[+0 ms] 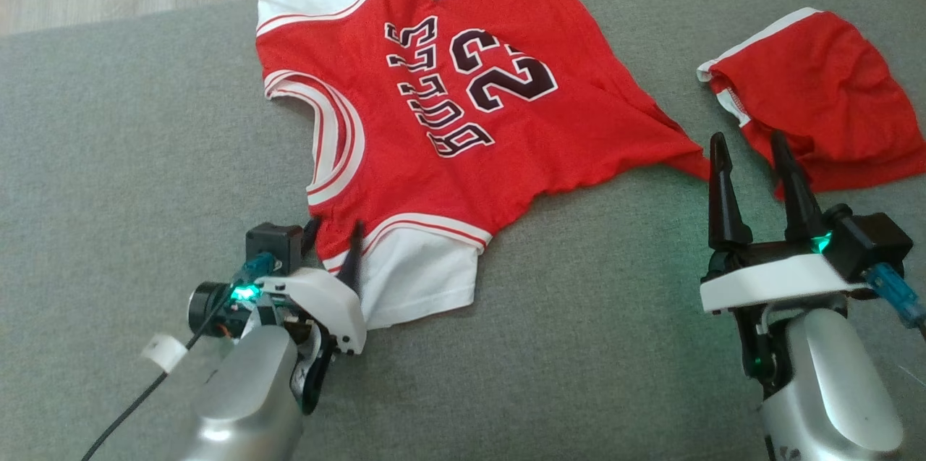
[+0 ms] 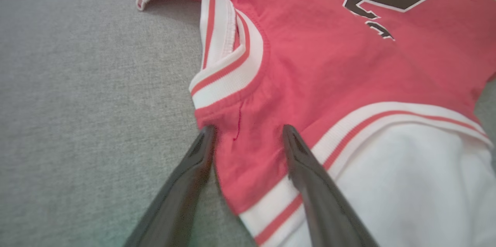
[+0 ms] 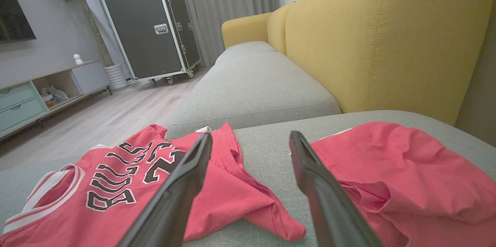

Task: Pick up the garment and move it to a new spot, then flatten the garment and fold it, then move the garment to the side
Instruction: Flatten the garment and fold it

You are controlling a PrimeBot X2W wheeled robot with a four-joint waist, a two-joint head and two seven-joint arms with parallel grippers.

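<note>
A red basketball jersey [image 1: 463, 121] with dark lettering and white sleeves is seen spread on a grey sofa cushion [image 1: 108, 157], print side up, with its neckline turned toward the robot's left. The fabric is not fully flat: creases are seen across the body, and the hem on the right is drawn out into a point that ends just beside a pair of red shorts [image 1: 825, 92] lying on the same cushion.

The left gripper [image 1: 333, 244] is set down at the near shoulder of the jersey, next to the white sleeve. In the left wrist view, the left gripper [image 2: 248, 132] is seen spread wide, with a strip of red fabric lying between its fingers; one fingertip [image 2: 207, 138] is placed at the garment's edge by the striped trim, the other on the red cloth. Nothing is clamped.

The right gripper [image 1: 749, 146] is held above the cushion between the jersey's pointed hem and the shorts, its fingers wide apart and empty. In the right wrist view, a yellow backrest [image 3: 387, 37] is seen behind the cushion and a black wheeled case [image 3: 151, 26] across the floor.
</note>
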